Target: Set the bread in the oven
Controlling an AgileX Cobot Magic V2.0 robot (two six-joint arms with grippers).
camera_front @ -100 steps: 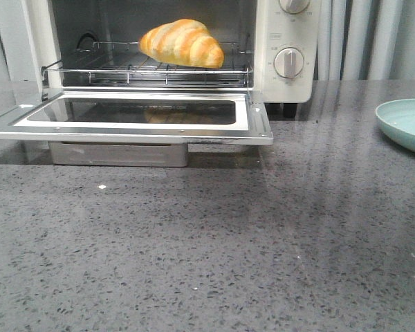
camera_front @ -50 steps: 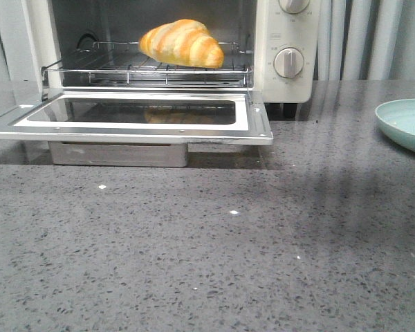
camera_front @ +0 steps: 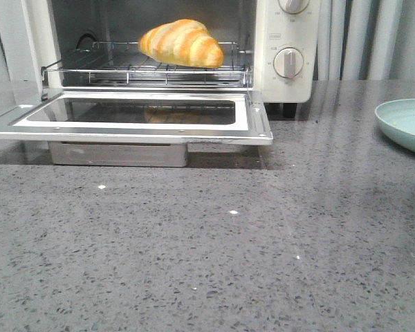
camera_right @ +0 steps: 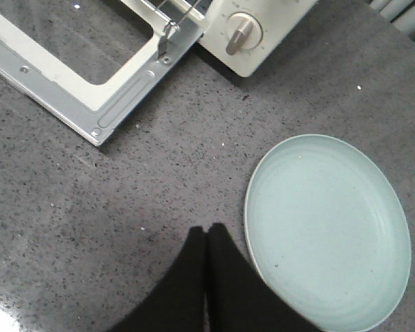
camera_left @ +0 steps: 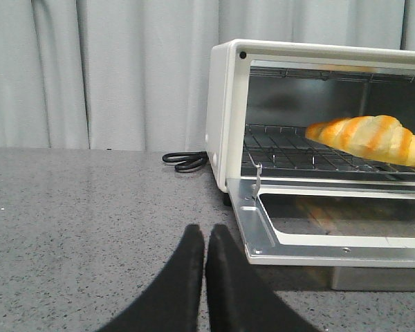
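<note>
- Front view: the bread [camera_front: 182,43] lies on the wire rack [camera_front: 145,69] inside the oven [camera_front: 280,48], toward the rack's right half. It is a glossy, golden-orange croissant shape with paler cream stripes across it and tapered ends, its fat middle humped upward. The oven door [camera_front: 128,119] hangs fully open and flat, glass window facing up, with a faint orange reflection of the bread in the glass. Two round knobs [camera_front: 288,62] sit on the cream panel to the right of the cavity. A pale green plate [camera_front: 408,123] rests on the grey speckled tabletop [camera_front: 207,256], well apart to the right. Neither arm shows in this view.
- Left wrist view: the left gripper [camera_left: 205,238] hovers over the tabletop just beside the corner of the open door, its black jaws pressed together with nothing between them. The bread shows side-on upon the rack, striped orange and cream. A black cord [camera_left: 185,160] lies coiled behind the oven, in front of grey curtains [camera_left: 97,69].
- Right wrist view: the right gripper [camera_right: 207,238] hangs above the tabletop at the plate's rim, jaws closed tight and empty. One knob and the door's corner are visible.
</note>
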